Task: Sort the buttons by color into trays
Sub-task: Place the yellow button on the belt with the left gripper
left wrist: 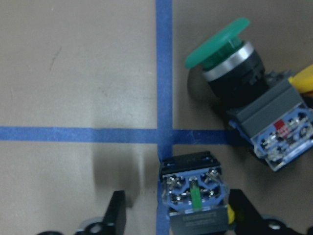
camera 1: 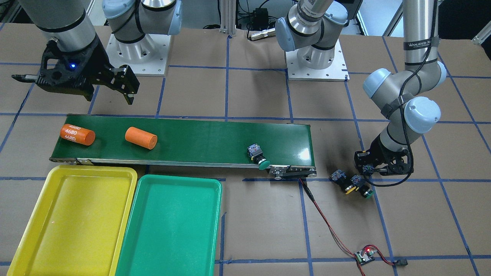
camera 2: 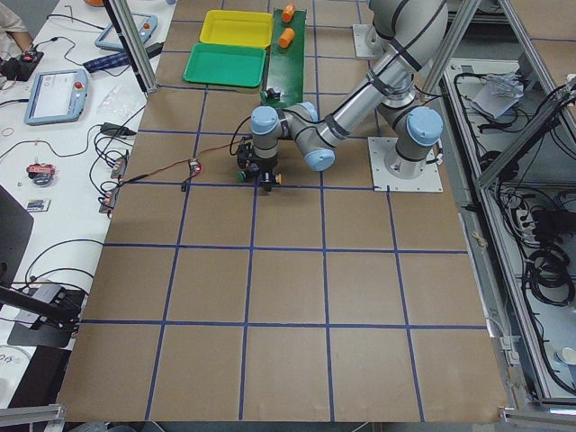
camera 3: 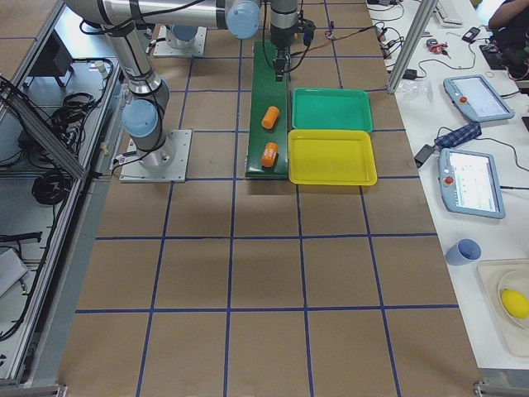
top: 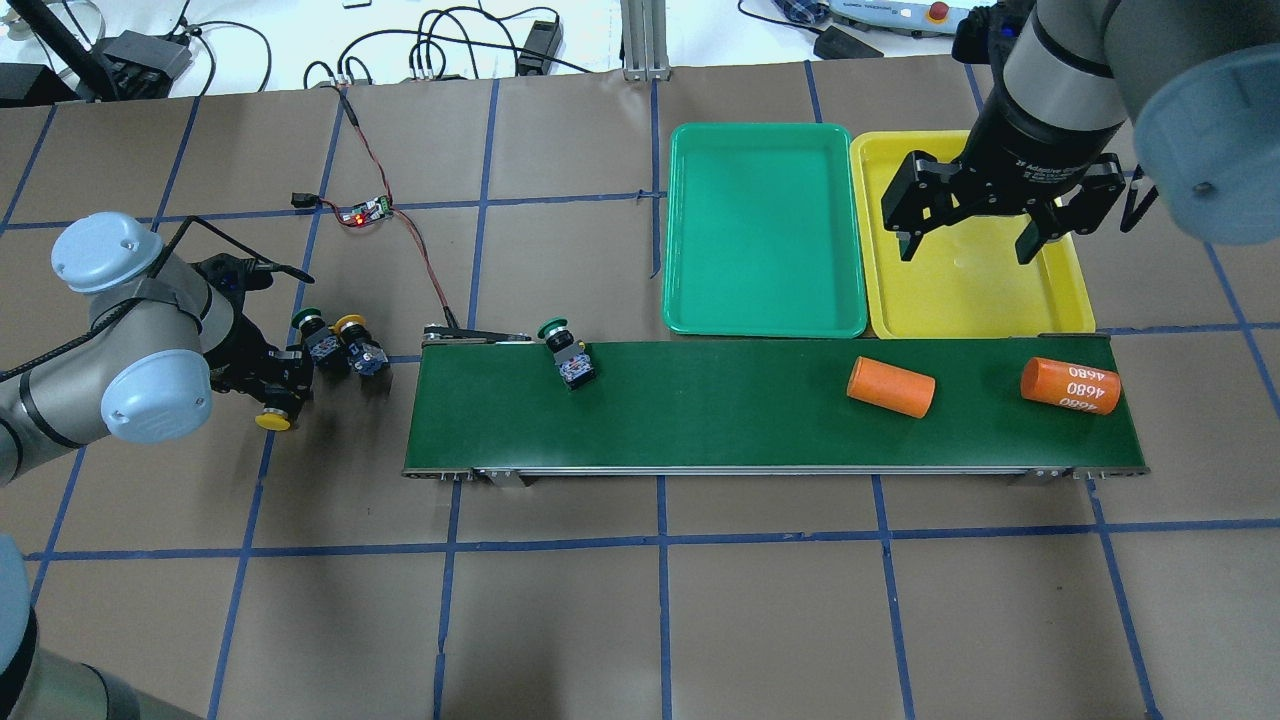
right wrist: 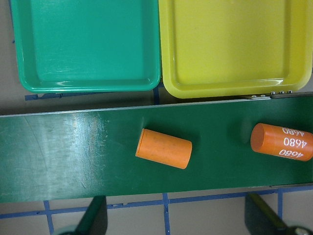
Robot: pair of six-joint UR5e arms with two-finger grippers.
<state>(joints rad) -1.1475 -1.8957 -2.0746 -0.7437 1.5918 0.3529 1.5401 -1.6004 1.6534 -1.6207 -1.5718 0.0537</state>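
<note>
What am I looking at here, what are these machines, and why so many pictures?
The machine is a left robot arm and a right robot arm at a brown table. Six cameras show one moment: across the table, above and behind the robot, at each table end, on each wrist. A dark-green conveyor belt carries a plain orange cylinder, an orange cylinder printed 4680 and a green-capped push-button switch. Beside it lie a green plastic tray and a yellow plastic tray, both empty. The left arm's fingers are open on either side of a yellow-capped switch on the table, not gripping it; a second green-capped switch and a second yellow-capped switch lie nearby. The right arm's fingers hang open near the cylinders, holding nothing.
</note>
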